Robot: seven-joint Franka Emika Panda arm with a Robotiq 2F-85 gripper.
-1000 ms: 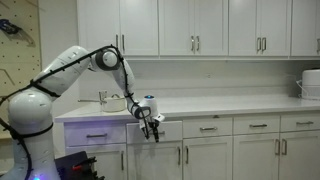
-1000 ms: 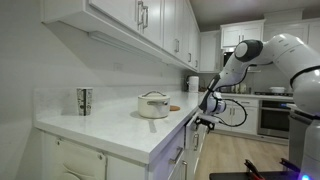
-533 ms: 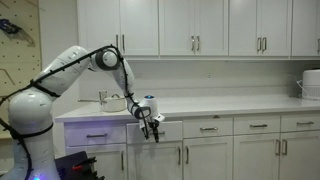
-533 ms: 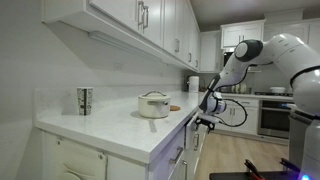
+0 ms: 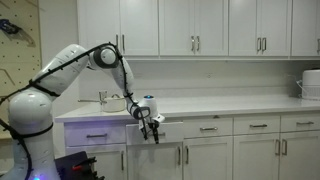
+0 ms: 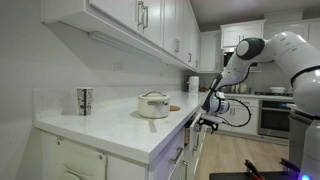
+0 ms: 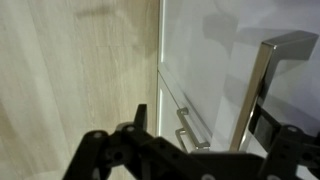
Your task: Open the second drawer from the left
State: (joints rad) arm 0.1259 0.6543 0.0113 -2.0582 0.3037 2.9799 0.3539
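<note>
The second drawer from the left (image 5: 172, 129) is a shallow white drawer just under the counter. My gripper (image 5: 150, 126) is right at its front, over the centre where the handle sits. It also shows in an exterior view (image 6: 206, 120) beside the counter edge. In the wrist view the silver bar handle (image 7: 262, 80) stands between my gripper's (image 7: 215, 128) two dark fingers, close to the right one. The fingers are spread apart, so the gripper is open around the handle. The drawer is still almost fully closed.
A lidded pot (image 6: 153, 105) and a paper cup (image 6: 84, 101) stand on the white counter (image 5: 230, 104). Cabinet doors with vertical handles (image 7: 185, 128) are below the drawer. The first drawer (image 5: 97, 136) is to the left. A white appliance (image 5: 310, 83) stands far right.
The arm's elbow has shifted slightly; the gripper stays at the drawer handle.
</note>
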